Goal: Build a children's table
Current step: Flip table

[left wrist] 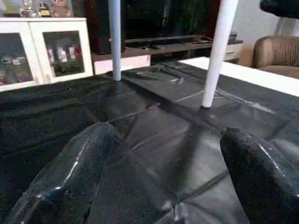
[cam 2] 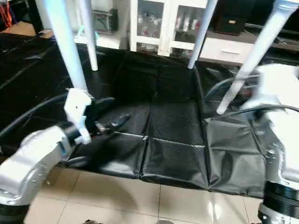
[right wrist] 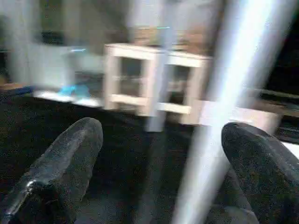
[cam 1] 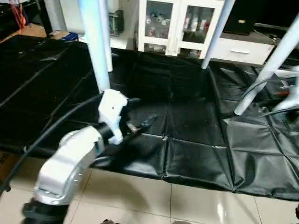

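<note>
Four white tube legs of the children's table stand upright on a black mat [cam 1: 187,135] and run out past the top of the picture: near left leg [cam 1: 93,46], far left leg [cam 1: 107,42], far right leg [cam 1: 214,35], near right leg [cam 2: 254,56]. My left gripper [cam 1: 139,113] hovers low over the mat just right of the near left leg, open, with nothing between its fingers [left wrist: 70,172]. My right arm [cam 2: 280,121] is beside the near right leg. In the right wrist view my right gripper [right wrist: 163,133] is open, and a white leg [right wrist: 219,116] rises close between its fingers.
A white glass-door cabinet [cam 1: 177,21] and a low white drawer unit [cam 1: 238,52] stand behind the mat. Pale floor tiles [cam 1: 140,196] lie at the mat's near edge. A black cable [cam 1: 46,135] runs along my left arm. A brown armchair [left wrist: 275,51] stands off to the side.
</note>
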Controlling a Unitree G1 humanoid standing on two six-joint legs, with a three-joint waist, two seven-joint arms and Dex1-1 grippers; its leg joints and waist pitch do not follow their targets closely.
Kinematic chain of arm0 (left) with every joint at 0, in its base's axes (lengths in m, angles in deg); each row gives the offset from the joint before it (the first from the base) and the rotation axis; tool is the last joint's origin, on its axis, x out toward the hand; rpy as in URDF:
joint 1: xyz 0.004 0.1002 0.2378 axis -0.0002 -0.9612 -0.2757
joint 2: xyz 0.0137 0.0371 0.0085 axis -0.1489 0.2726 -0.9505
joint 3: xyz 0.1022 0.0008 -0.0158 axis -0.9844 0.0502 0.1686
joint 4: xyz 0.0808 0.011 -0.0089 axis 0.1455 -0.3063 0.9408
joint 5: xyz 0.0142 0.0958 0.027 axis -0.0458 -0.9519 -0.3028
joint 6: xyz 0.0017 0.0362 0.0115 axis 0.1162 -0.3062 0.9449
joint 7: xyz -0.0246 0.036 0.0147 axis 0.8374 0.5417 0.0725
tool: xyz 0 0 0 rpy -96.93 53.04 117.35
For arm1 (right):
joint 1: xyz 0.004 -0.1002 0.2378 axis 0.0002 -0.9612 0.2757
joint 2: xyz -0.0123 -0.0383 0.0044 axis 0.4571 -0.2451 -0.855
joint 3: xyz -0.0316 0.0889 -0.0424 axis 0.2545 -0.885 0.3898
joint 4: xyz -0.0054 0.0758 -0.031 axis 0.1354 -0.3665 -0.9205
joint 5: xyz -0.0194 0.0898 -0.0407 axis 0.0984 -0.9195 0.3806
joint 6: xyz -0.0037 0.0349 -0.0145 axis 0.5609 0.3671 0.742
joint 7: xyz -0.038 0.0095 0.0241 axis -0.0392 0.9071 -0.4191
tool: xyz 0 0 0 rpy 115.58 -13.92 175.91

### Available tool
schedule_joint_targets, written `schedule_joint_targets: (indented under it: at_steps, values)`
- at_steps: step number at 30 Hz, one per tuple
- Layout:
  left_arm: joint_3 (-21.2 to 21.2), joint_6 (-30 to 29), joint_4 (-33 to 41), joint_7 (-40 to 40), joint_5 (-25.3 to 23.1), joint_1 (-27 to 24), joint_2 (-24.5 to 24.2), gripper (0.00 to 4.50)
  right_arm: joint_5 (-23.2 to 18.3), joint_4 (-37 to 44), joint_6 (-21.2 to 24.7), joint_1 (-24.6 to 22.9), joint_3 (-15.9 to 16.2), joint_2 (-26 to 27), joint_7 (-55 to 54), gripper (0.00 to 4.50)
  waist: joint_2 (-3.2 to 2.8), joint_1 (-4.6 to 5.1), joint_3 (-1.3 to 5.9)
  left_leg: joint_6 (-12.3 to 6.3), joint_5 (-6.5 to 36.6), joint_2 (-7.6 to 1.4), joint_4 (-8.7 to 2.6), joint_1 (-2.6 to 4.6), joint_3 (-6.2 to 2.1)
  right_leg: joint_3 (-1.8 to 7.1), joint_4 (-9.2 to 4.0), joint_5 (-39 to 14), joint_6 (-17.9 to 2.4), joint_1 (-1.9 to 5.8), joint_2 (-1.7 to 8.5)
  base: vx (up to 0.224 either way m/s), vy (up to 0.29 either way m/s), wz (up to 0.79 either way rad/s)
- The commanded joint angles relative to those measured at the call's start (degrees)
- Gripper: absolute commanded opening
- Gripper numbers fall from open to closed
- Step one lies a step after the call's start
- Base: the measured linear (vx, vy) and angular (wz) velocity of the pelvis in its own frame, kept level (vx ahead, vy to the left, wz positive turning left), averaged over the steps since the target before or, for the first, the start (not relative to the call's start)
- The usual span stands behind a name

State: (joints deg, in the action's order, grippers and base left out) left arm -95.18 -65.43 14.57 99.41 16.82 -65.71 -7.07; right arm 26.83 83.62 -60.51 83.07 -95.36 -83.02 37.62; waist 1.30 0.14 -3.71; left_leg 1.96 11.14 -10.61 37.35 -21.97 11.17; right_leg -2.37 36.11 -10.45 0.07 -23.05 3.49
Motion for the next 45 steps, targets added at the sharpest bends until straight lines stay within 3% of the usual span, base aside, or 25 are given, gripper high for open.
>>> schedule_joint_targets:
  at_steps: [1, 7, 8, 9, 11, 12, 14, 15, 20, 21, 23, 25, 26, 27, 28, 30, 31, 32, 33, 34, 36, 39, 40, 42, 45]
  values:
    - [-0.3, 0.7, -0.4, -0.9, -0.2, 1.5, 0.5, 4.07, 0.6, -2.8, -2.1, 0.7, -1.1, 0.1, -1.9, 4.39, -0.06, 0.42, 3.65, 3.71, 22.2, -1.57, -5.08, 1.84, -2.07, 1.31, -6.52, -29.1, -4.1, 0.76, 3.32, 0.000, 0.000, 0.00]
    - [-0.7, 0.9, -0.5, -1.5, -0.8, 1.2, 1.3, 4.07, 2.7, -14.7, -8.5, 5.5, -1.7, -2.1, -3.8, 4.39, 0.00, 1.75, 3.94, 2.54, 21.3, -1.44, -4.94, 0.93, -2.25, 1.07, -6.18, -27.1, -5.1, 1.42, 3.39, 0.000, 0.000, 0.00]
    - [-0.8, 0.9, -0.6, -1.6, -1.0, 1.2, 1.3, 4.07, 2.9, -16.5, -9.6, 6.5, -1.7, -2.3, -4.0, 4.39, -0.10, 1.91, 3.95, 2.36, 21.7, -1.36, -4.76, 1.17, -2.17, 1.05, -6.20, -26.8, -5.5, 1.12, 3.33, 0.000, 0.000, 0.00]
    - [-0.4, 1.4, -1.3, -2.1, -1.4, 1.5, 1.9, 4.07, 3.4, -26.3, -14.3, 11.7, -1.2, -3.6, -3.7, 4.39, -0.24, 2.00, 3.99, 2.16, 22.6, -1.28, -4.48, 1.51, -2.16, 0.96, -6.29, -27.3, -6.1, 0.86, 3.42, 0.000, 0.000, 0.00]
    - [-0.2, 1.7, -1.5, -2.5, -1.5, 1.7, 2.2, 4.07, 3.5, -29.8, -16.0, 13.6, -0.8, -4.0, -2.8, 4.39, -0.05, 2.79, 3.95, 1.73, 23.7, -0.92, -4.10, 1.36, -2.16, 0.56, -6.51, -28.3, -6.4, 0.96, 3.21, 0.000, 0.000, 0.00]
    - [0.8, 2.0, -2.2, -3.4, -1.5, 1.7, 2.9, 4.07, 3.2, -34.7, -17.3, 16.5, 0.0, -4.2, -0.3, 4.39, -0.51, 2.76, 3.99, 1.24, 24.0, -0.86, -3.94, 1.58, -2.18, 0.61, -6.60, -28.3, -6.8, 0.73, 3.24, 0.000, 0.000, 0.00]
    - [2.2, 3.3, -3.5, -5.4, -2.1, 1.7, 3.7, 4.07, 3.4, -39.9, -19.1, 19.6, 0.5, -4.8, 0.7, 4.39, -0.45, 3.18, 4.07, 0.78, 24.1, -0.92, -4.05, 1.04, -2.44, 0.37, -6.29, -27.4, -7.6, 1.12, 3.18, 0.000, 0.000, 0.00]
    - [3.5, 4.6, -4.9, -7.1, -2.8, 1.7, 4.3, 4.07, 3.5, -45.9, -21.2, 23.0, 0.8, -5.4, 1.7, 4.39, -0.25, 3.07, 4.08, 0.47, 24.4, -0.92, -3.99, 1.15, -2.39, 0.26, -6.59, -27.5, -7.8, 1.03, 3.26, 0.000, 0.000, 0.00]
    - [5.1, 3.7, -4.4, -9.0, -3.2, 0.5, 4.2, 4.07, 4.9, -53.5, -24.6, 27.1, 1.1, -6.9, 1.1, 4.39, -0.01, 2.63, 4.22, -0.37, 22.5, -1.00, -3.94, 1.03, -2.26, 0.26, -6.16, -25.4, -9.3, 1.17, 3.31, 0.000, 0.000, 0.00]
    - [5.4, 3.3, -2.9, -9.1, -2.9, -0.9, 4.1, 4.07, 5.3, -56.5, -25.5, 28.7, 1.0, -7.7, 1.3, 4.39, 0.53, 2.44, 4.27, -0.60, 22.3, -1.06, -3.92, 1.03, -2.16, 0.25, -6.18, -25.4, -9.3, 1.20, 3.42, 0.000, 0.000, 0.00]
    - [5.6, 2.4, -0.2, -8.5, -2.1, -2.9, 3.7, 4.07, 5.9, -59.4, -26.6, 30.1, 1.2, -8.5, 1.5, 4.39, 0.19, 2.10, 4.21, -0.87, 21.7, -1.34, -4.08, 0.80, -2.26, 0.11, -5.61, -23.5, -10.2, 1.32, 3.53, 0.000, 0.000, 0.00]
    - [5.1, 2.3, 2.0, -7.3, -1.5, -4.7, 3.2, 4.07, 6.2, -62.8, -28.5, 31.7, 1.5, -9.3, 2.4, 4.39, 0.22, 2.00, 3.46, -1.30, 22.8, -1.31, -4.46, 0.54, -2.26, -0.29, -5.79, -23.9, -9.9, 1.18, 3.64, 0.000, 0.000, 0.00]
    - [4.6, 1.9, 3.6, -6.5, -1.1, -5.9, 2.6, 4.07, 6.2, -65.0, -29.6, 32.7, 1.9, -9.7, 3.1, 4.39, -0.35, 1.72, 2.92, -1.09, 24.1, -1.45, -4.52, 0.90, -2.39, -0.19, -5.87, -24.4, -10.0, 0.56, 3.91, 0.000, 0.000, 0.00]
    - [4.3, 1.3, 5.4, -5.7, -0.3, -7.0, 2.2, 4.07, 6.3, -66.8, -30.3, 33.5, 2.2, -10.0, 3.8, 4.39, -0.45, 1.72, 2.35, -1.10, 24.9, -1.35, -4.71, 0.74, -2.39, -0.19, -6.10, -24.8, -9.7, 0.41, 3.73, 0.000, 0.000, 0.00]
    - [4.2, 0.8, 6.7, -5.3, 0.3, -7.7, 1.8, 4.07, 6.2, -67.6, -30.5, 33.9, 2.3, -10.2, 4.2, 4.39, -0.25, 1.76, 2.35, -0.83, 25.6, -1.46, -4.85, 0.57, -2.61, -0.26, -5.79, -24.9, -9.8, 0.80, 3.88, 0.000, 0.000, 0.00]
    - [4.3, -1.0, 9.2, -4.8, 1.4, -8.8, 0.8, 4.07, 7.1, -69.6, -31.5, 35.2, 3.1, -10.7, 3.9, 4.39, -0.88, 1.28, 1.19, -0.55, 27.1, -1.38, -5.11, 0.81, -2.66, -0.15, -6.09, -25.4, -9.6, 0.07, 3.67, 0.000, 0.000, 0.00]
    - [4.5, -2.5, 10.5, -4.7, 1.9, -9.1, 0.0, 4.07, 7.5, -70.8, -31.8, 36.3, 3.3, -11.0, 3.7, 4.39, -0.43, 0.93, 1.41, -0.68, 25.6, -1.38, -5.10, 0.58, -2.67, -0.05, -5.55, -23.7, -10.1, 0.68, 3.70, 0.000, 0.000, 0.00]
    - [4.6, -3.0, 11.0, -4.6, 2.0, -9.2, -0.4, 4.07, 7.6, -71.4, -32.0, 36.9, 3.2, -11.1, 3.6, 4.39, -0.70, 0.68, 1.06, -0.87, 24.9, -1.38, -5.16, 0.58, -2.66, 0.07, -5.49, -22.7, -10.5, 0.48, 3.78, 0.000, 0.000, 0.00]
    - [4.9, -4.0, 11.7, -4.6, 2.3, -9.3, -1.0, 4.07, 6.9, -72.5, -31.8, 38.1, 2.4, -11.1, 4.1, 4.39, -0.54, 0.67, 0.77, -1.61, 24.2, -1.34, -5.10, 0.58, -2.44, 0.16, -5.49, -21.6, -11.2, 0.44, 3.64, 0.000, 0.000, 0.00]
    - [5.2, -4.6, 12.2, -4.6, 2.6, -9.4, -1.4, 4.07, 6.6, -73.0, -31.5, 38.7, 2.1, -11.1, 4.3, 4.39, -0.85, 0.37, 0.28, -1.82, 23.8, -1.30, -5.18, 0.43, -2.56, 0.19, -5.42, -21.6, -11.4, 0.42, 3.82, 0.000, 0.000, 0.00]
    - [5.9, -6.0, 13.4, -4.6, 3.0, -9.5, -2.1, 4.07, 6.2, -74.2, -31.5, 39.9, 1.6, -11.2, 4.8, 4.39, -0.83, 0.25, 0.02, -2.24, 23.0, -1.35, -5.08, 0.52, -2.45, 0.15, -5.44, -22.3, -11.7, 0.50, 3.82, 0.000, 0.000, 0.00]
    - [7.8, -9.0, 15.7, -4.4, 4.0, -9.5, -4.2, 4.07, 6.6, -76.1, -31.9, 41.7, 1.8, -11.3, 4.7, 4.39, -1.83, -0.96, -1.56, -2.89, 20.3, -1.34, -5.59, 0.12, -2.53, 0.42, -5.40, -20.3, -12.4, 0.27, 4.02, 0.000, 0.000, 0.00]
    - [8.4, -9.9, 16.5, -4.3, 4.4, -9.5, -4.9, 4.07, 6.7, -76.7, -32.1, 42.2, 1.9, -11.2, 5.0, 4.39, -1.42, -0.87, -1.30, -2.76, 20.0, -1.38, -5.49, 0.19, -2.51, 0.37, -5.05, -19.3, -13.1, 0.68, 3.95, 0.000, 0.000, 0.00]
    - [9.4, -11.5, 18.2, -4.2, 5.4, -9.8, -5.9, 4.07, 7.2, -77.4, -32.6, 43.0, 2.4, -11.1, 5.1, 4.39, -1.96, -1.37, -2.15, -3.37, 18.5, -1.31, -5.60, 0.01, -2.60, 0.55, -4.90, -17.6, -13.8, 0.60, 4.22, 0.000, 0.000, 0.00]
    - [10.0, -12.8, 19.3, -4.3, 6.2, -10.1, -6.9, 4.07, 7.9, -78.0, -33.0, 43.5, 2.9, -11.1, 4.2, 4.39, -1.95, -2.02, -2.34, -5.29, 12.6, -1.26, -5.31, -0.33, -2.40, 0.75, -4.52, -13.2, -15.5, 0.90, 4.35, 0.000, 0.000, 0.00]
